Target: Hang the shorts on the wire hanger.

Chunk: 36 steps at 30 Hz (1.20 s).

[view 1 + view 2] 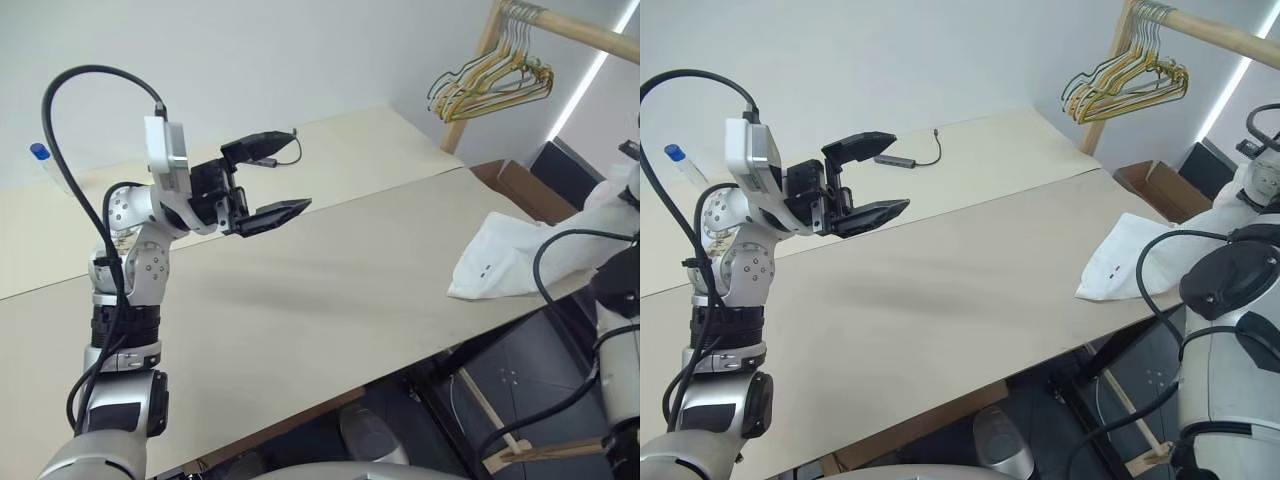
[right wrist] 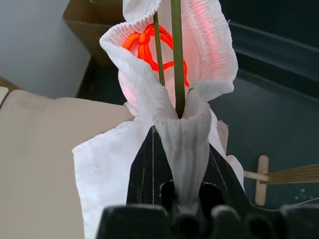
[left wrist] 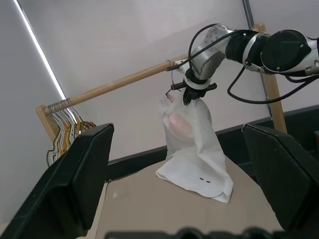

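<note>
White soft cotton shorts (image 3: 192, 149) with a gathered elastic waistband hang from the right gripper (image 3: 190, 97), whose jaws are pinched tight on a fold of the waistband. In the right wrist view the bunched fabric runs down between the two black fingers (image 2: 144, 169), and a thin dark olive-grey wire hanger (image 2: 176, 55) rises straight up out of the same pinch, its two wires passing through the open waistband, where an orange-red drawstring knot shows inside. Whether the jaws also clamp the wire itself cannot be told.

The lower part of the shorts rests on the far right corner of the pale beige table (image 1: 300, 300), spread flat there with two small dark marks near the hem, while the upper part is lifted off the edge toward the right arm. A faint pink blotch shows on the lifted cloth in the left wrist view.

The left gripper (image 1: 275, 180) is held above the table on the left side, well apart from the shorts, with its jaws standing wide and nothing between them; it points toward the shorts.

Behind the table's right end, a light wooden rail (image 1: 1225, 35) carries a bunch of yellow and dark wire hangers (image 1: 1130, 85). An open brown cardboard box (image 1: 1160, 188) sits on the floor beyond the corner. A small dark cable adapter (image 1: 902, 160) lies on the table's far section.
</note>
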### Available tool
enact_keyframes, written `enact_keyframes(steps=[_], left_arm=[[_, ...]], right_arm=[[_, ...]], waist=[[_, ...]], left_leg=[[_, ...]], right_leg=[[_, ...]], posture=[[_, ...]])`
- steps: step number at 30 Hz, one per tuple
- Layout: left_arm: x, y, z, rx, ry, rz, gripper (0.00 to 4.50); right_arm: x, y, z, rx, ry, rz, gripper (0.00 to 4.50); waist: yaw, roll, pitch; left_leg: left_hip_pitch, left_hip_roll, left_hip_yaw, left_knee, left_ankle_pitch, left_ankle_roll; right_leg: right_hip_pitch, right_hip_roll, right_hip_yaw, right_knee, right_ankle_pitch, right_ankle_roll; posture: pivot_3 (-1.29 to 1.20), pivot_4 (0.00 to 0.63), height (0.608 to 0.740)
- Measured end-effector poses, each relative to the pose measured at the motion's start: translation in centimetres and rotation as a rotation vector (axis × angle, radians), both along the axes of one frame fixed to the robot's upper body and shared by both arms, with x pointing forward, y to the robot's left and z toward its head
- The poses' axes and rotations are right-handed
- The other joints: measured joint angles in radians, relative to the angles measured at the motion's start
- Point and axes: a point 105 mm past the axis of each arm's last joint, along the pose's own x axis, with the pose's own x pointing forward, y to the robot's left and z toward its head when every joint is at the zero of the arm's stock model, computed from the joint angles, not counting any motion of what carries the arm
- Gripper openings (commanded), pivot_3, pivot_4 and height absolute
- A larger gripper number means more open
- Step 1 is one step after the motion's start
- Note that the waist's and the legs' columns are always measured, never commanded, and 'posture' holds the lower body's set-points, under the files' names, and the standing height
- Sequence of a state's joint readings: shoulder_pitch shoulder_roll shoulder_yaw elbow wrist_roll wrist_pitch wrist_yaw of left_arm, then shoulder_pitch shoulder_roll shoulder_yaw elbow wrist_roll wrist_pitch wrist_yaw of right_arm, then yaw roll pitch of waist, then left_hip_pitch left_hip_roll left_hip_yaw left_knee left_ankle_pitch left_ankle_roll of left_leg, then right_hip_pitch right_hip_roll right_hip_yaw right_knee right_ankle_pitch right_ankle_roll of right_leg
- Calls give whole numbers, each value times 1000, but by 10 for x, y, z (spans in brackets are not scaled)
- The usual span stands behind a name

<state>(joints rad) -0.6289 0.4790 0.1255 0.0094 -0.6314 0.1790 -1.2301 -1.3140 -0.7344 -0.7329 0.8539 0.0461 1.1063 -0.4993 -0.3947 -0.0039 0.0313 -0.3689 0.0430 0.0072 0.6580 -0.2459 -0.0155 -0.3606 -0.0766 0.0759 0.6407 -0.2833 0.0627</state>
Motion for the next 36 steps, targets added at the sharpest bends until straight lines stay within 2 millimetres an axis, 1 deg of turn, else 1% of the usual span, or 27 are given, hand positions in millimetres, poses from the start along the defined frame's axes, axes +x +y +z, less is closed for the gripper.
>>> enact_keyframes(steps=[2,6,11,18,20,22,23,25,27,28,29,31,33,35,36], left_arm=[[0,0,0,-1,0,-2,4500],[-1,-1,0,-2,0,-9,4500],[-1,-2,0,-7,0,-15,4500],[-1,-2,-1,-10,2,-16,4500],[-1,-2,-1,-11,2,-15,4500],[0,-1,-1,-11,2,-13,4500],[0,-1,-1,-11,2,-13,4500],[0,-1,-1,-11,4,-12,4500],[1,1,-1,-8,8,-5,4500],[2,3,-1,-6,9,1,4500],[2,5,-1,-5,10,8,4500],[4,11,0,5,9,32,4500],[5,17,1,5,6,65,4500],[11,31,-3,13,29,165,4500],[14,38,-6,24,43,217,4500]], right_arm=[[1,0,0,-25,4,1,1272],[2,-2,-1,-66,13,1,2748],[2,-4,0,-125,13,-9,4472],[0,-4,8,-171,-15,-30,4472],[-7,-9,17,-321,29,-68,4472],[-9,-8,27,-462,66,-80,4472],[-9,-5,35,-544,73,-89,4472],[-11,2,57,-708,65,-119,4472],[-13,12,81,-862,35,-153,4472],[-14,20,96,-957,-3,-169,4472],[-13,26,104,-1009,-26,-168,4472],[-9,43,118,-1122,-95,-131,4472],[-1,61,123,-1181,-175,-34,4472],[14,93,121,-1219,-302,179,4472],[22,111,116,-1230,-350,294,4472]], waist=[[1,0,0],[3,0,0],[3,0,0],[5,0,0],[7,0,1],[8,1,1],[8,1,1],[8,2,1],[7,2,1],[7,2,1],[7,2,1],[7,2,1],[9,2,1],[9,2,2],[10,1,2]], left_leg=[[0,0,0,0,0,0],[0,0,0,0,0,0],[0,0,0,0,0,0],[0,0,0,0,0,0],[0,0,0,0,0,0],[0,0,0,0,0,0],[0,0,0,0,0,0],[0,0,0,0,0,0],[1,0,-1,0,0,0],[1,0,-1,0,0,0],[1,0,-1,0,0,0],[1,0,-2,0,0,0],[1,0,-4,0,0,0],[1,0,-5,0,0,0],[1,0,-6,0,0,0]], right_leg=[[0,0,0,0,0,0],[0,0,0,0,0,0],[0,0,0,0,0,0],[0,0,0,0,0,1],[0,0,0,0,-1,1],[0,0,2,0,-2,4],[0,0,2,0,-3,4],[0,0,2,1,-3,5],[0,0,3,1,-4,6],[0,0,2,1,-4,6],[0,0,3,1,-4,7],[0,0,3,1,-4,7],[0,0,3,1,-4,7],[0,1,4,1,-4,7],[0,1,4,1,-4,7]], posture=[[-290,0,740],[-290,0,740],[-290,0,740],[-287,0,740],[-287,0,740],[-285,0,740],[-285,0,740],[-284,0,740],[-284,0,740],[-268,0,740],[-266,0,740],[-246,0,740],[-231,0,740],[-200,0,740],[-173,0,740]])
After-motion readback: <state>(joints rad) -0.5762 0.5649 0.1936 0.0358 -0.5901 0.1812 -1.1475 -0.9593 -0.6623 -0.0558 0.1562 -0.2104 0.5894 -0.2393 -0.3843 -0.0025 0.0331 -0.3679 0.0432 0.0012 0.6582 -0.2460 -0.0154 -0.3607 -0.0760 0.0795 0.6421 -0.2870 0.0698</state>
